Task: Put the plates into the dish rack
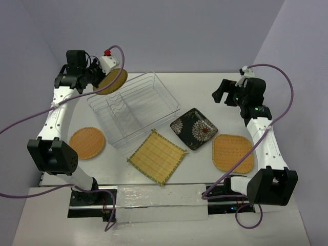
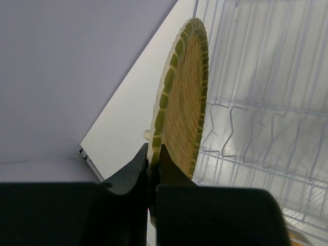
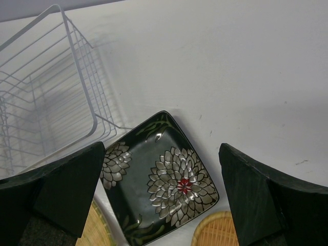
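Note:
My left gripper [image 1: 105,78] is shut on the rim of a round yellow-brown woven plate [image 1: 113,82], held on edge in the air over the far left corner of the wire dish rack [image 1: 134,106]. In the left wrist view the plate [image 2: 185,97] stands upright beside the rack's slots [image 2: 256,138]. My right gripper [image 1: 223,93] is open and empty, high above the black white-flowered plate [image 1: 193,128], which shows between its fingers [image 3: 169,179]. A round orange plate [image 1: 87,142], the yellow bamboo plate [image 1: 157,156] and the rounded-square orange plate [image 1: 233,152] lie flat on the table.
The rack stands at the table's back middle, with the wall close behind it. A strip of clear tape [image 1: 159,196] runs along the near edge between the arm bases. Purple cables [image 1: 284,97] loop beside both arms.

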You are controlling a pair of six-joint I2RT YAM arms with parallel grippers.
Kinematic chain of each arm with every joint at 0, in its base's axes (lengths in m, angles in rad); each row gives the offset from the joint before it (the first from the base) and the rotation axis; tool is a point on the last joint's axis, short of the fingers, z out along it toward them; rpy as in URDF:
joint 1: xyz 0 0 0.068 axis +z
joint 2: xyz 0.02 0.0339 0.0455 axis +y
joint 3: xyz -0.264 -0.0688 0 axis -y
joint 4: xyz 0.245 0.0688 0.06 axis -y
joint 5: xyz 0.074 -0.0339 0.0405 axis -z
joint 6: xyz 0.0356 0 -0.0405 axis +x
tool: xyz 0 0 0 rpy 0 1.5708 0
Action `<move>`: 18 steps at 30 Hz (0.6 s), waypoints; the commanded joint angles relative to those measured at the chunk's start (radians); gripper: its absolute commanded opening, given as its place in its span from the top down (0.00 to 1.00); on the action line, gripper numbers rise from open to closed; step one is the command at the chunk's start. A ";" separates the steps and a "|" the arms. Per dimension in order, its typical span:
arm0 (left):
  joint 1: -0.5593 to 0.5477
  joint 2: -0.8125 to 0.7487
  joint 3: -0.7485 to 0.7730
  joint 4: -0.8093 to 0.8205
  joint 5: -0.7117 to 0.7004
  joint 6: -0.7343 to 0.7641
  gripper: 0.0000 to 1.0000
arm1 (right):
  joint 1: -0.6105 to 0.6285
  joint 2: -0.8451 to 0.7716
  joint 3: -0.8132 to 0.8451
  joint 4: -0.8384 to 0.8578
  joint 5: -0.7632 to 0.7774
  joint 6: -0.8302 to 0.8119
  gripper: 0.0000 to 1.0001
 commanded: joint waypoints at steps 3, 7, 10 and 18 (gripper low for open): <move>-0.002 0.013 0.039 -0.028 -0.017 0.043 1.00 | -0.005 -0.023 0.013 0.014 0.009 -0.010 0.00; -0.002 0.028 -0.005 -0.019 -0.018 0.035 1.00 | -0.004 -0.010 0.021 0.009 0.008 -0.007 0.00; -0.002 0.034 -0.037 -0.005 -0.019 0.029 1.00 | -0.003 -0.004 0.024 0.005 0.013 -0.009 0.00; -0.004 0.055 -0.097 0.043 -0.042 0.010 1.00 | -0.003 0.008 0.026 -0.003 0.028 -0.008 0.00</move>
